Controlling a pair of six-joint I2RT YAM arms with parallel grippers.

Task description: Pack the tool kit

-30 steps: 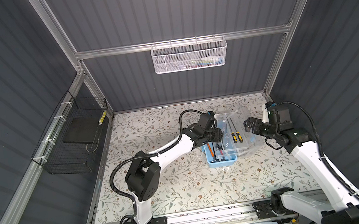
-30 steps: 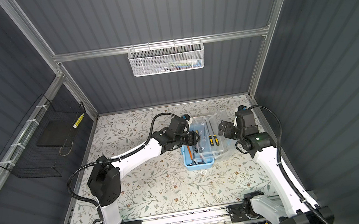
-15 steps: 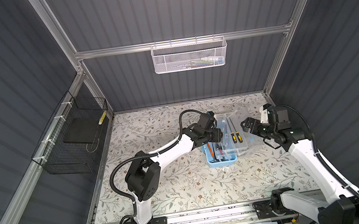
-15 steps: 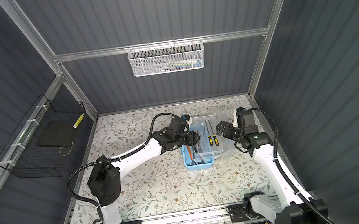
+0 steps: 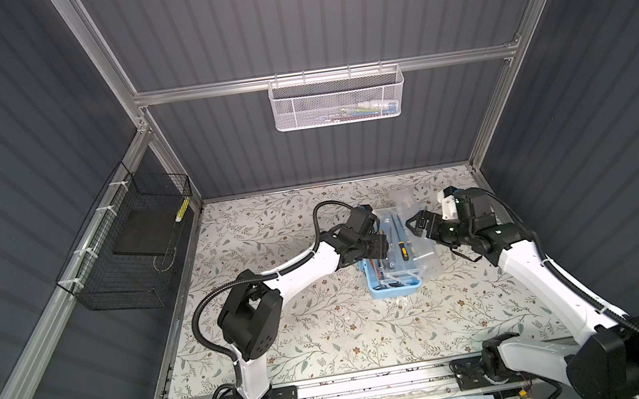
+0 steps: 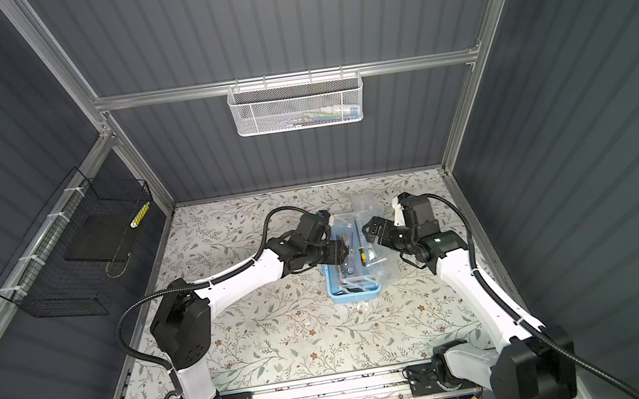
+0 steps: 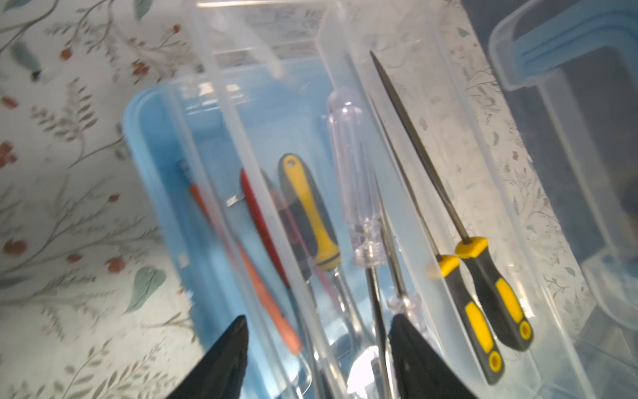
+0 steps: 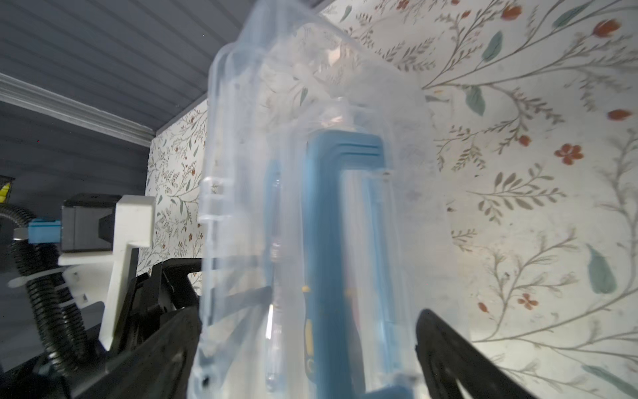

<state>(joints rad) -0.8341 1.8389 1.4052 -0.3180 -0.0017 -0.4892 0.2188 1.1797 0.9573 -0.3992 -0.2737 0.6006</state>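
Left hand (image 5: 385, 244), right hand (image 5: 414, 225): both spread wide.

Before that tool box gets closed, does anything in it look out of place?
The clear tray holding two yellow-and-black tools seems to sit askew: it hangs past the side of the blue box, so the floral table shows through its floor.

A light blue rectangular plastic box (image 5: 395, 286) lies open on the floral tabletop (image 5: 327, 333), clear lid (image 8: 310, 86) raised, yellow-handled screwdrivers (image 7: 497, 293) inside.
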